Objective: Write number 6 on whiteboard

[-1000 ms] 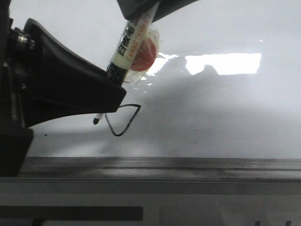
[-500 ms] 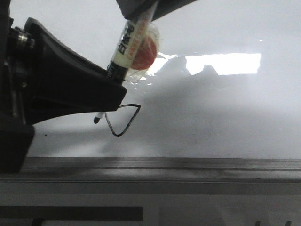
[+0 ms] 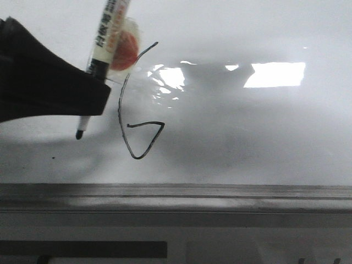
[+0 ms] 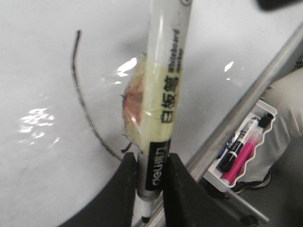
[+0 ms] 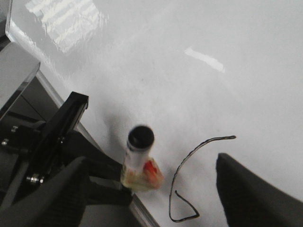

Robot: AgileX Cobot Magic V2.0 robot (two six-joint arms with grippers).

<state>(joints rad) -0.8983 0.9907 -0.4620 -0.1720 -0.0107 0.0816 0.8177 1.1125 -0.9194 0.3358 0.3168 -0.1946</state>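
Note:
The number 6 (image 3: 147, 124) is a thin black stroke on the whiteboard (image 3: 247, 137): a long curve ending in a pointed loop. It also shows in the left wrist view (image 4: 81, 101) and the right wrist view (image 5: 190, 155). My left gripper (image 4: 152, 189) is shut on a whiteboard marker (image 4: 165, 85) with yellowish tape and a red patch. In the front view the marker (image 3: 107, 33) points down, its tip (image 3: 80, 135) left of the 6 and off the stroke. My right gripper (image 5: 151, 189) is open and empty above the board.
A grey metal edge rail (image 3: 176, 192) runs along the board's near side. A white tray (image 4: 259, 108) beyond the rail (image 4: 246, 109) holds a black and a pink marker. A tiny black dot (image 3: 53, 158) sits left of the 6. A bright reflection (image 3: 275, 74) lies at the right.
My left gripper has moved left and up with the marker, away from the loop. The whole 6 now shows. The right arm's dark shape has left the top of the front view.

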